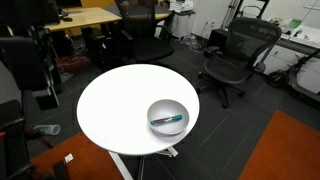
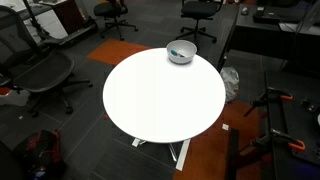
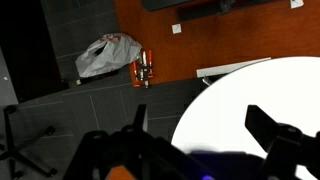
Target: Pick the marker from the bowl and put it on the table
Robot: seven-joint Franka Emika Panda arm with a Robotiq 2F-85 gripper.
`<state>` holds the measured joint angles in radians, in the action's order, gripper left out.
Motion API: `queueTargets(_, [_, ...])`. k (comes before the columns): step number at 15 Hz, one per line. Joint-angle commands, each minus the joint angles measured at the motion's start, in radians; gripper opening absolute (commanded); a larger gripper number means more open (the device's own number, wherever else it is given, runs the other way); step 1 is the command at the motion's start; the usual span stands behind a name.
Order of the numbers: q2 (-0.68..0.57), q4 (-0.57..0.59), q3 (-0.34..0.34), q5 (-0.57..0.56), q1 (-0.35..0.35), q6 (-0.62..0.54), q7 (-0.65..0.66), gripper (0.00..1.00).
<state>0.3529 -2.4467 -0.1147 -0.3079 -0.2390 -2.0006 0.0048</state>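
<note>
the marker [image 1: 168, 120] is seen lying inside the bowl [image 1: 168, 108], slanted across its bottom, so no part of the task is judged to be done yet. in both exterior views the bowl is set near the rim of the tabletop [image 1: 115, 105], with most of the white surface left bare beside it. that bare part is judged to be where the marker can be laid down. because the marker is slim and rests low against a curved, shiny wall, an approach from above is judged to be needed, with the fingers set across the marker's body rather than along it.

the arm is seen at the far left of the first exterior view. in the wrist view the hand [image 3: 195, 140] enters from the bottom of the picture, its two dark fingers [image 3: 285, 140] spread wide with nothing between them. it is held over the edge of the tabletop, with dark floor tiles, an orange carpet [image 3: 230, 45] and a crumpled bag [image 3: 108, 55] seen beyond. the bowl is not caught in that view, so the hand is judged to be well apart from it.
</note>
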Motion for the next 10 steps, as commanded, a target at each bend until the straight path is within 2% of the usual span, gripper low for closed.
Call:
queueTargets(1, [0.000, 0.001, -0.013, -0.004, 0.015, 0.003, 0.004, 1.00])
queueTargets(5, [0.000, 0.001, -0.013, -0.004, 0.015, 0.003, 0.004, 1.00])
queueTargets(10, [-0.048, 0.033, -0.015, 0.055, 0.048, -0.036, -0.009, 1.00])
